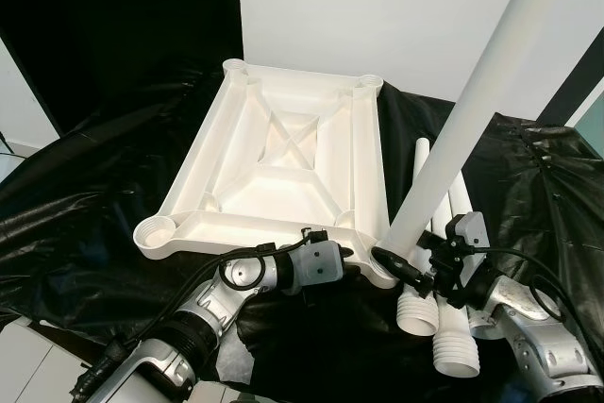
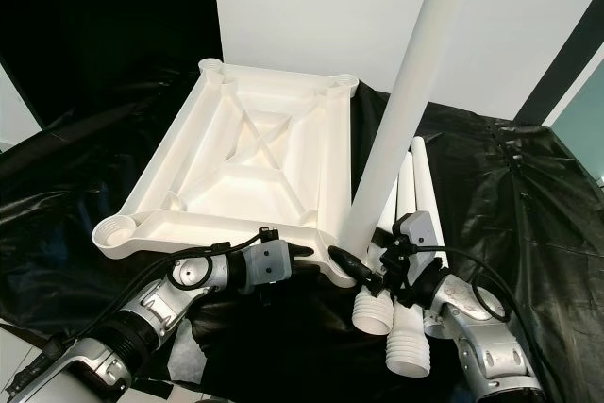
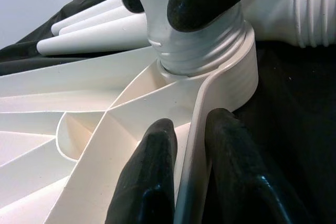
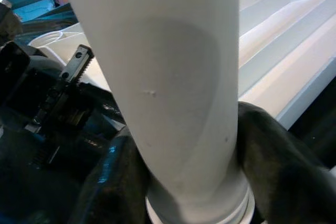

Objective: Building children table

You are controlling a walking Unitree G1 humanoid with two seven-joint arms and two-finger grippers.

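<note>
One leg [image 1: 472,110] of four stands in the near right socket [image 3: 231,72] of the upturned tabletop [image 1: 283,153], gripped low by the right gripper [image 1: 401,266], while the left gripper [image 3: 186,182] pinches the tabletop's near rim. Three legs [image 2: 411,186] lie beside it on the black sheet [image 1: 94,205], and three sockets (each still empty) await them, so most of the job remains.

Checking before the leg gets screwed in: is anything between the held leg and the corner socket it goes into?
Nothing visible. The right gripper holds the leg upright, its threaded end already in the corner socket of the upturned tabletop. The left gripper clamps the tabletop's rim just beside it.
</note>
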